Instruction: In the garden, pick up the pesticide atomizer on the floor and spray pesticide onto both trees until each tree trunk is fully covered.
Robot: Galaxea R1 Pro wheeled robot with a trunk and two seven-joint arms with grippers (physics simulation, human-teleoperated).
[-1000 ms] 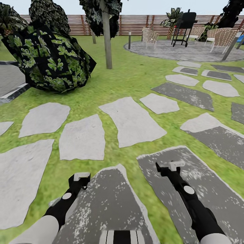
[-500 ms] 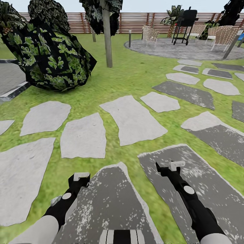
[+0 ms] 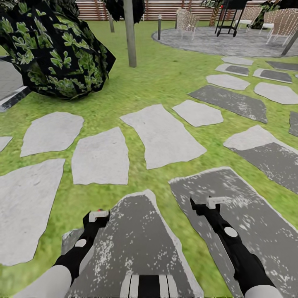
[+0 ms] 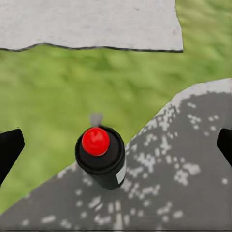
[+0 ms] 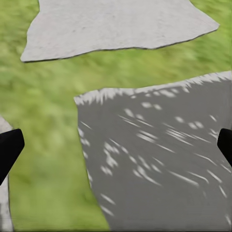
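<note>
Tilted lower, left gripper (image 4: 116,145) spread wide around atomizer (image 4: 100,157) at stone edge; right gripper (image 5: 116,145) wide, empty.

Green grass floor (image 3: 136,89) set with pale and dark grey stepping stones (image 3: 162,135); pesticide atomizer (image 4: 100,157) upright at a dark stone's edge; tree trunk (image 3: 130,35) rooted beyond.

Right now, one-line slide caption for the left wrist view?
Open left gripper poised over the upright pesticide atomizer, red-capped, standing at a dark stepping stone's edge beside grass.
</note>
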